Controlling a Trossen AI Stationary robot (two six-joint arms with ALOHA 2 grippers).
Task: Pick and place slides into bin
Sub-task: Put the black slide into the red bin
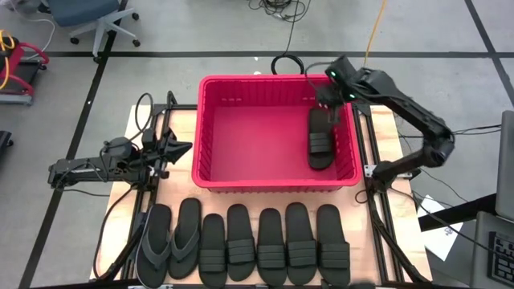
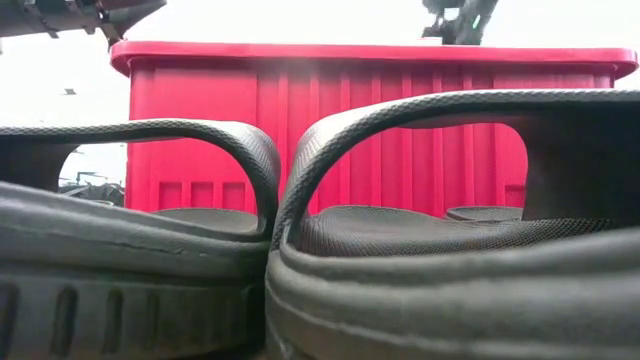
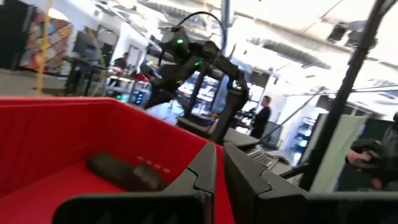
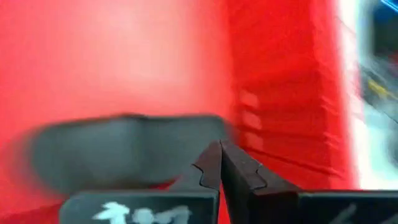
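Note:
The red bin (image 1: 210,136) stands in the middle of the table. One black band slide (image 1: 320,140) lies flat on the bin's floor along its right wall; it also shows in the right wrist view (image 4: 118,149). My right gripper (image 1: 325,103) is shut and empty above that slide's far end, higher than the bin's rim in the low view (image 2: 455,25). My left gripper (image 1: 186,148) waits shut beside the bin's left wall. Two grey flip-flops (image 1: 170,239) and several black band slides (image 1: 273,245) lie in a row at the near edge.
The row of slides fills the table's near edge from left to right, close to the bin's near wall (image 2: 370,120). Black cables (image 1: 285,64) lie beyond the bin's far wall. Metal frame rails (image 1: 371,152) run along both table sides. People stand in the room behind.

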